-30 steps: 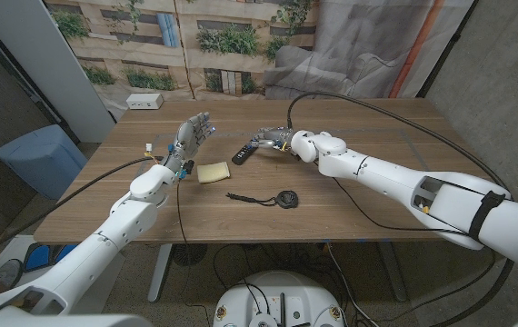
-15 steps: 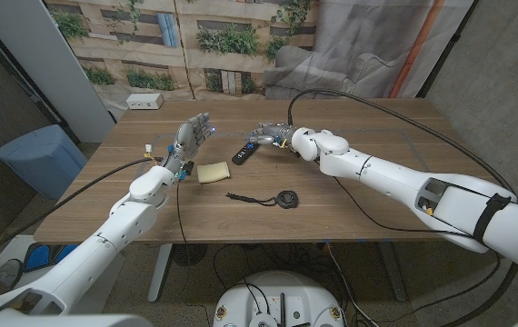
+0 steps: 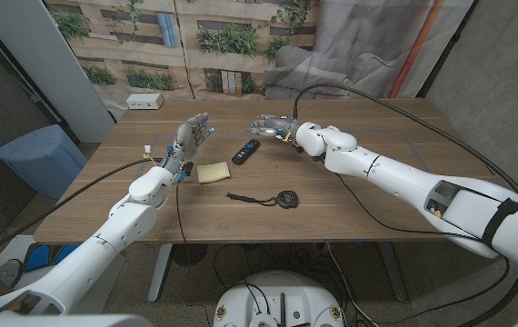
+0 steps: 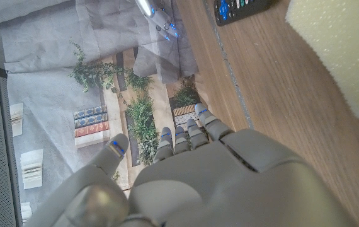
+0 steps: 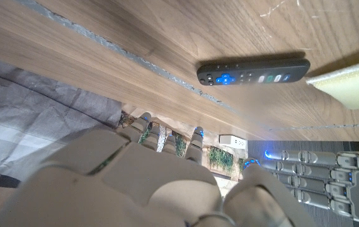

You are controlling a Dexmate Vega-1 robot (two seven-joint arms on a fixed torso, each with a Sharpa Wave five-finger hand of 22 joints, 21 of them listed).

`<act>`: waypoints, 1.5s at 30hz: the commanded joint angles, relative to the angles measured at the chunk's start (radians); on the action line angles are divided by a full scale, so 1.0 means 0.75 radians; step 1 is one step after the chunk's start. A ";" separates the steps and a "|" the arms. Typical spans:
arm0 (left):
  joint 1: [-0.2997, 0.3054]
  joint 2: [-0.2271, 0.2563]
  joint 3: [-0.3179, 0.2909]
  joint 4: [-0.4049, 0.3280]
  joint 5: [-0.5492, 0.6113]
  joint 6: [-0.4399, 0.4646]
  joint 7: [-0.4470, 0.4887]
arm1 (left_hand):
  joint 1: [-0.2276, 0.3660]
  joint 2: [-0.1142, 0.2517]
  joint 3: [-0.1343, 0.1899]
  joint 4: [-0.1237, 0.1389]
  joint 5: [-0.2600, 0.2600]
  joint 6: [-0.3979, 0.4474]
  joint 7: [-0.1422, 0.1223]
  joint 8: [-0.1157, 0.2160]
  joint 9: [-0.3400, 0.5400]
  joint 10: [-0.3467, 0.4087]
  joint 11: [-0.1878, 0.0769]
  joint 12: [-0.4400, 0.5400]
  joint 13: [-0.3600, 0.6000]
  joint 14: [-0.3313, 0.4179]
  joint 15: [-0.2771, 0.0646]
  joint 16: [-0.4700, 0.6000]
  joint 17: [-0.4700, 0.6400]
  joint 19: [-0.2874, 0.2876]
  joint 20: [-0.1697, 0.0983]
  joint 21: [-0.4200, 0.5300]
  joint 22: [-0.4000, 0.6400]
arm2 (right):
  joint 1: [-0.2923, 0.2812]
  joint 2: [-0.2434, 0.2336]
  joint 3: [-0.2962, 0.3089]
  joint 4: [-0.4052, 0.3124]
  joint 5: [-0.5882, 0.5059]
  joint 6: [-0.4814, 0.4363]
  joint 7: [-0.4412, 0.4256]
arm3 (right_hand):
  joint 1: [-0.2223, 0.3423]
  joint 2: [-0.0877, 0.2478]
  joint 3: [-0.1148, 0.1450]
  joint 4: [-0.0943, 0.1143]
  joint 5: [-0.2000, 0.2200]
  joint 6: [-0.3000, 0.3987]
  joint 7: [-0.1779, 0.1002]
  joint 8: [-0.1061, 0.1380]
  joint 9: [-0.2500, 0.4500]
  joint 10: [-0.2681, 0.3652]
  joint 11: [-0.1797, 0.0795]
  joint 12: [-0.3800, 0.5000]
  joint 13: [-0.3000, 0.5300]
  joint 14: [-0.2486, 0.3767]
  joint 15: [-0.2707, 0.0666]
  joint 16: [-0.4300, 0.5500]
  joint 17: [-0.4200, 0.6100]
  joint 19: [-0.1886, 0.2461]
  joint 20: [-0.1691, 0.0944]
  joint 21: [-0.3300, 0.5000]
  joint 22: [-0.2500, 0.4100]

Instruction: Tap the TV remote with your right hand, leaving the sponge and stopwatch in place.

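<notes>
We see the right hand held above the wooden table, its fingers spread and gripping nothing, with a clear gap between it and the remote. The black remote lies flat on the wood just below and slightly to the left of that hand's fingertips, on the side nearer the robot; in the right wrist view the remote sits apart from the fingers, not touched by them.

The left hand stands raised with its fingers apart and upright, empty as well. The yellow sponge rests on the table just beside this hand, on its near side and toward the right arm, and we see its pale corner in the left wrist view. The remote lies between the two hands, closer to the right one.

The stopwatch, black and round with a cord trailing toward the left arm, lies well nearer the robot than the right hand, apart from both the sponge and the remote.
</notes>
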 commanded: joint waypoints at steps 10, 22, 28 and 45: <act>-0.043 -0.008 0.002 0.063 -0.011 -0.018 -0.057 | 0.015 0.140 0.002 -0.001 -0.001 0.002 0.000 -0.002 0.007 0.005 -0.001 -0.002 0.002 0.010 -0.006 0.002 0.007 0.010 -0.006 0.004 0.005 | -0.167 -0.104 0.180 -0.144 0.138 0.039 -0.158 | 0.035 0.041 0.014 -0.026 0.008 -0.057 -0.013 -0.013 0.000 0.038 -0.006 0.013 -0.002 -0.030 -0.021 0.016 -0.012 0.060 -0.017 0.024 0.005; -0.073 -0.010 0.008 0.101 -0.017 -0.016 -0.090 | 0.016 0.139 0.002 -0.001 -0.001 0.000 -0.005 -0.003 0.007 0.004 -0.002 -0.002 0.002 0.010 -0.006 0.002 0.007 0.010 -0.007 0.004 0.005 | -0.307 -0.150 0.326 -0.224 0.306 0.043 -0.262 | 0.055 0.037 0.024 -0.048 0.007 -0.050 -0.008 -0.003 -0.001 0.088 -0.011 0.018 -0.002 0.040 -0.044 0.032 -0.026 0.126 -0.023 0.035 0.004; -0.081 -0.002 0.004 0.107 -0.023 -0.002 -0.095 | 0.016 0.139 0.002 -0.002 -0.001 -0.001 -0.007 -0.003 0.007 0.003 -0.001 -0.002 0.002 0.010 -0.006 0.002 0.007 0.011 -0.006 0.004 0.005 | -0.359 -0.159 0.384 -0.233 0.390 0.052 -0.318 | 0.076 0.036 0.037 -0.069 0.006 -0.063 -0.009 -0.006 -0.001 0.108 -0.016 0.019 -0.002 0.072 -0.057 0.035 -0.039 0.151 -0.027 0.035 0.004; -0.197 -0.044 0.040 0.260 -0.020 -0.015 -0.188 | 0.017 0.139 0.002 -0.001 -0.001 -0.005 -0.008 -0.004 0.008 0.004 -0.002 -0.002 0.002 0.011 -0.007 0.002 0.007 0.010 -0.007 0.004 0.005 | -0.506 -0.176 0.542 -0.246 0.649 0.071 -0.461 | 0.055 0.055 0.046 -0.060 0.002 -0.060 -0.005 -0.005 -0.003 0.185 -0.017 0.028 -0.004 0.130 -0.075 0.049 -0.043 0.201 -0.042 0.033 0.003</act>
